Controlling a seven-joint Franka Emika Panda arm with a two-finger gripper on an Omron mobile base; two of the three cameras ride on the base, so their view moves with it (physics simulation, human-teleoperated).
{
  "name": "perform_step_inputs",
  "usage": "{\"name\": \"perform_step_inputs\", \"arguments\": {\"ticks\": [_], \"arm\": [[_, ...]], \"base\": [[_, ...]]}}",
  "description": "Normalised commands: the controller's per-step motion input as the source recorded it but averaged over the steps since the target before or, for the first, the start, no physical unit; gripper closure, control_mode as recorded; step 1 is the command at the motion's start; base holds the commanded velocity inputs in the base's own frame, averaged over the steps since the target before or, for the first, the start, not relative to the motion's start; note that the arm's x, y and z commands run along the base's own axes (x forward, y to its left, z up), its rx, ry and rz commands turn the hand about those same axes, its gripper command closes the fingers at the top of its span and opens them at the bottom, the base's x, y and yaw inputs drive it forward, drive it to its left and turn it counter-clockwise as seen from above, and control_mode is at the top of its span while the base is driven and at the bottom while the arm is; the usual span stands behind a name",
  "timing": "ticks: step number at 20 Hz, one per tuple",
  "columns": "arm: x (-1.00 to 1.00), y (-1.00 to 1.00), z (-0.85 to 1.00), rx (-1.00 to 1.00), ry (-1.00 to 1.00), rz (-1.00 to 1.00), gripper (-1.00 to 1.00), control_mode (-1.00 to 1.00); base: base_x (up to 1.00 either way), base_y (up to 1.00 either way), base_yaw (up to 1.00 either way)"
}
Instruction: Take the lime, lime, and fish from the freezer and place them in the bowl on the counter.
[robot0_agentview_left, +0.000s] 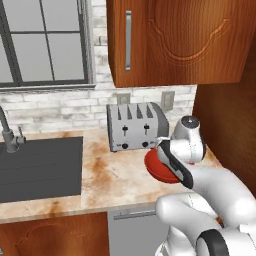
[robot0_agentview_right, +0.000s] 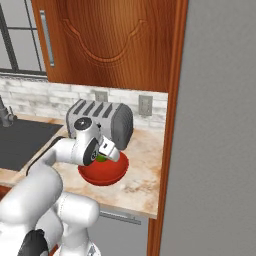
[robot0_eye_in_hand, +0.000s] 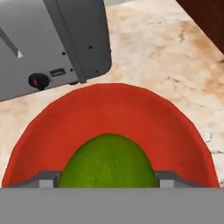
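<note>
Lime (robot0_eye_in_hand: 108, 162) gripped btwn pincer (robot0_eye_in_hand: 108, 179) tips — over red bowl (robot0_eye_in_hand: 109, 113), toaster (robot0_eye_in_hand: 52, 39) just beyond.

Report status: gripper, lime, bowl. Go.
Gripper shut on lime, above the red bowl. Bowl on counter in front of the toaster. Nothing between lime and bowl.
</note>
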Motion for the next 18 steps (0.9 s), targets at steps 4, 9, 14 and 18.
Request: {"name": "perform_step_inputs", "arguments": {"ticks": [4,9,14,18], "arm": [[0.19,0.0,-0.62,0.0,0.32,0.01,1.0,-1.0],[0.13,0.0,-0.59,0.0,0.22,0.01,1.0,-1.0],[0.33,0.0,-0.51,0.0,0.04,0.02,-1.0,-1.0],[0.03,0.0,-0.02,0.0,0.0,0.0,-1.0,-1.0]], "base": [[0.0,0.0,0.0],[0.0,0.0,0.0],[0.0,0.0,0.0],[0.0,0.0,0.0]]}}
